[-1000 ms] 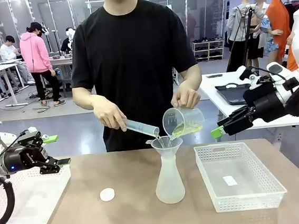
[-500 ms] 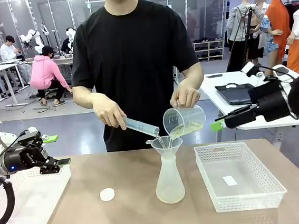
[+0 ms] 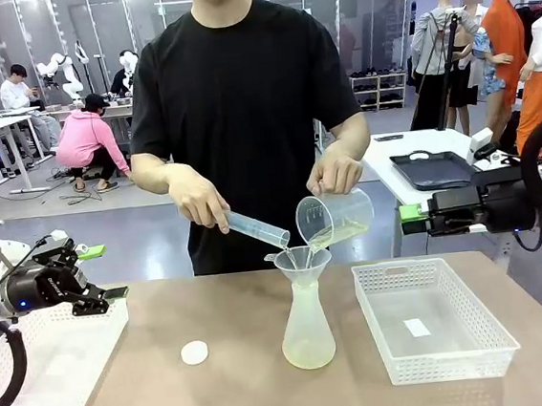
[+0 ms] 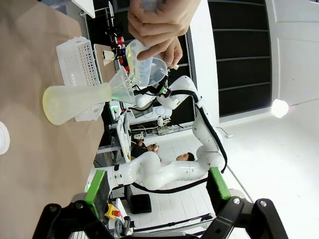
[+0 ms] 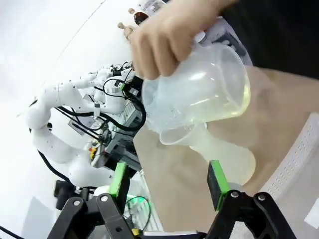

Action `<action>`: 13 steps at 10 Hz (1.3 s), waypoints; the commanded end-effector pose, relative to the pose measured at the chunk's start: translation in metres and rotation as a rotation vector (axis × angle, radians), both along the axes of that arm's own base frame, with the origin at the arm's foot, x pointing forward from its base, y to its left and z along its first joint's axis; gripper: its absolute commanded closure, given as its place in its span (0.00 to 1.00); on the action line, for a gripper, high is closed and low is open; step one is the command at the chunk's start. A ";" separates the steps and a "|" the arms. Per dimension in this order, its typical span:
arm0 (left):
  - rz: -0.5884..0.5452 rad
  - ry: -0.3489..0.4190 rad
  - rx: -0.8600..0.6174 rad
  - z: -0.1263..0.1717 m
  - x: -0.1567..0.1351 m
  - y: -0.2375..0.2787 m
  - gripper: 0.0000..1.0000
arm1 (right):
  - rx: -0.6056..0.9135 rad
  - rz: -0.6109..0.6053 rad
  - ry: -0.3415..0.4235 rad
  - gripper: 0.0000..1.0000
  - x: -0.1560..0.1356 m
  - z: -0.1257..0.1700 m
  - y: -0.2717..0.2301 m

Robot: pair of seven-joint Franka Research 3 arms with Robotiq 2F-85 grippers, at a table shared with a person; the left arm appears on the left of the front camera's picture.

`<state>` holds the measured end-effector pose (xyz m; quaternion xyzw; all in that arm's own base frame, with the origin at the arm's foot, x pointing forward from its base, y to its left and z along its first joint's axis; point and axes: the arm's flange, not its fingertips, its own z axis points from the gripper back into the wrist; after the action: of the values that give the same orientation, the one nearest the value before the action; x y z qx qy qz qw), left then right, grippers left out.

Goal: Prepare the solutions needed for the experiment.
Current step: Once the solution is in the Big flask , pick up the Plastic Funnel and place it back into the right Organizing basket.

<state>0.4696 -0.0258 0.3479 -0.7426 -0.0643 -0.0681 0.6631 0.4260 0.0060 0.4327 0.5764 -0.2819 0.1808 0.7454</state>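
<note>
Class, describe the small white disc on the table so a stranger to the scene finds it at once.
Start at the brown table. Between the white basket on its left edge and the translucent flask with a funnel at the centre lies the white disc. It alone is small, flat and round.

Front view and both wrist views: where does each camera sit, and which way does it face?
Front: between the arms, facing across the table at the person pouring a beaker and cylinder into the flask's funnel; left gripper and right gripper at the sides.
Left wrist: rolled sideways, looking along its open fingers at the flask; right arm beyond.
Right wrist: looking along its open fingers at the beaker, close; left arm beyond.
Shared: all three show beaker and flask.
</note>
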 end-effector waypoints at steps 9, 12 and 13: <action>0.009 -0.005 -0.011 0.001 0.001 -0.001 0.00 | 0.094 0.071 0.445 0.20 0.039 -0.042 -0.006; 0.009 -0.005 -0.011 0.001 0.001 -0.001 0.00 | 0.125 0.052 0.498 0.20 0.038 -0.051 -0.011; 0.009 -0.005 -0.011 0.001 0.001 -0.001 0.00 | 0.128 0.051 0.511 0.20 0.040 -0.051 -0.012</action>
<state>0.4695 -0.0258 0.3479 -0.7426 -0.0643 -0.0681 0.6631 0.4591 -0.0055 0.3751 0.6478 -0.0920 0.0459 0.7548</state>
